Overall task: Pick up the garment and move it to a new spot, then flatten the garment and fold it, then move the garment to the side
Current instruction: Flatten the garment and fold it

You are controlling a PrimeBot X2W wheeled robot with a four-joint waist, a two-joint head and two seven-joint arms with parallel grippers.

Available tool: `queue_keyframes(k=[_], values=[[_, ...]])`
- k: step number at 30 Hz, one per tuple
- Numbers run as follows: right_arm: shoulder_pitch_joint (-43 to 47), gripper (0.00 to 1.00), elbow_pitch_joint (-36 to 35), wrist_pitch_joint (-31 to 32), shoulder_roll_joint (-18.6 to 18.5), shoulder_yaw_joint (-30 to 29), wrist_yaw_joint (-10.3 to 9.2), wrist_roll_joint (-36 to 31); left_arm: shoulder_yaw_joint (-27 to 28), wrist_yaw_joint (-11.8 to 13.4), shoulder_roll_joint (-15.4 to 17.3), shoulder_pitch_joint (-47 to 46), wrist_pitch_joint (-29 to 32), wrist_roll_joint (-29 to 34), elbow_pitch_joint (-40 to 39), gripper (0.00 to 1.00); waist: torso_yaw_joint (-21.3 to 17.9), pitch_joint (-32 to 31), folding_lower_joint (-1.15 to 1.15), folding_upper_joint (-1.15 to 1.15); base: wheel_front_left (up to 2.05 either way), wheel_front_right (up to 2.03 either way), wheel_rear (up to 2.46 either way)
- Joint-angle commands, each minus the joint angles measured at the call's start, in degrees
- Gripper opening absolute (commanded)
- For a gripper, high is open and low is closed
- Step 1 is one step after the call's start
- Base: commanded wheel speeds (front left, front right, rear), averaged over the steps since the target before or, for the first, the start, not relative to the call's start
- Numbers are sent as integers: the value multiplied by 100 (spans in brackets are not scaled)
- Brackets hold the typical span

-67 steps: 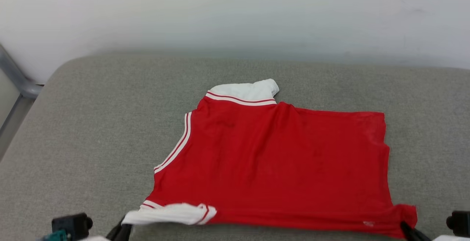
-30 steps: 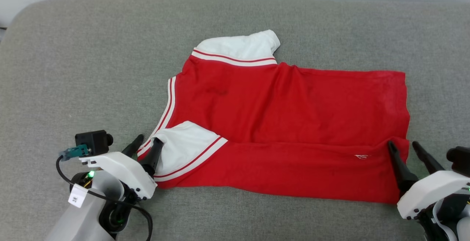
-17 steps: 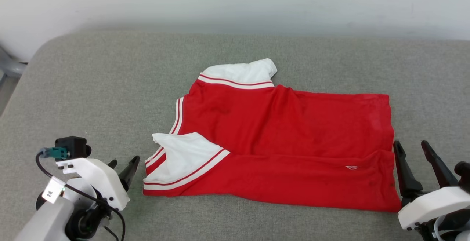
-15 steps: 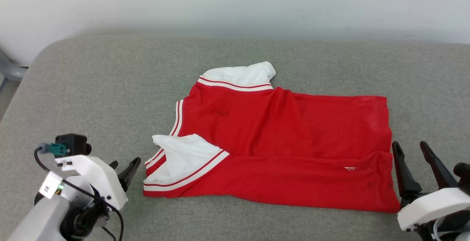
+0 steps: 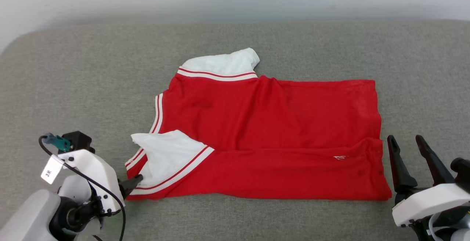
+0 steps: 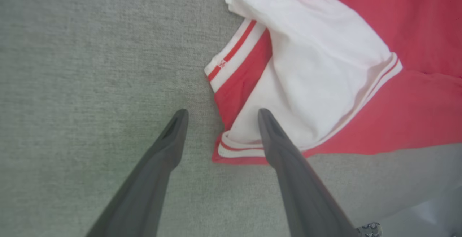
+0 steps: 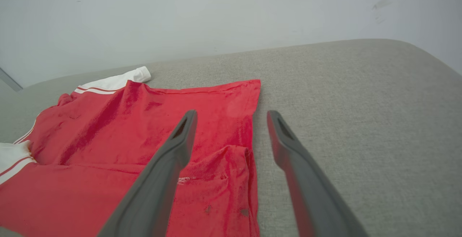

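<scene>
Since half a second ago the left gripper (image 6: 221,114) has come closer to the garment (image 5: 271,131); its jaws stand wide and empty. In the left wrist view one finger is over the striped hem of the near white sleeve (image 5: 167,156) and the other over the bare grey cushion (image 5: 73,68). Whether the finger touches the cloth, I cannot tell. The right gripper (image 5: 405,140) is also wide and empty, just beside the bottom hem.

The garment lies in the middle of the cushion, collar toward 9 o'clock and bottom hem toward 3 o'clock. Its 6 o'clock edge is folded over onto the body, and the far sleeve (image 5: 220,63) sticks out at 12 o'clock. From the garment, the left gripper is at about 8 o'clock and the right at about 4 o'clock.

I judge the cloth to be thin, light and limp, so it will sag and wrinkle when lifted and may drag on the rough cushion. Good places to take hold look to be the two 6 o'clock corners, where the layers are doubled.
</scene>
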Motion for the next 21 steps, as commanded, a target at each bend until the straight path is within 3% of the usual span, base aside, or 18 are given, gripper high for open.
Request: queue_keyframes(k=[1,10,11,13,21], values=[[-104,100,-5,-6,28,-10,-4,22,-25,4,-51,58,36,-57,47,100,-97,126,0,0,0,0,0],[-219,100,130,1,76,-84,-4,109,-387,-164,-432,232,309,-212,519,100,-150,392,0,0,0,0,0],[-230,100,136,8,68,-93,-4,112,-430,-202,-496,256,348,-233,554,48,-147,402,0,0,0,0,0],[-256,100,156,48,50,-126,-4,106,-502,-263,-589,274,376,-255,626,0,-133,408,0,0,0,0,0],[-210,100,247,468,-55,-303,-4,221,-401,-478,-564,53,-93,-38,575,0,-6,228,0,0,0,0,0]])
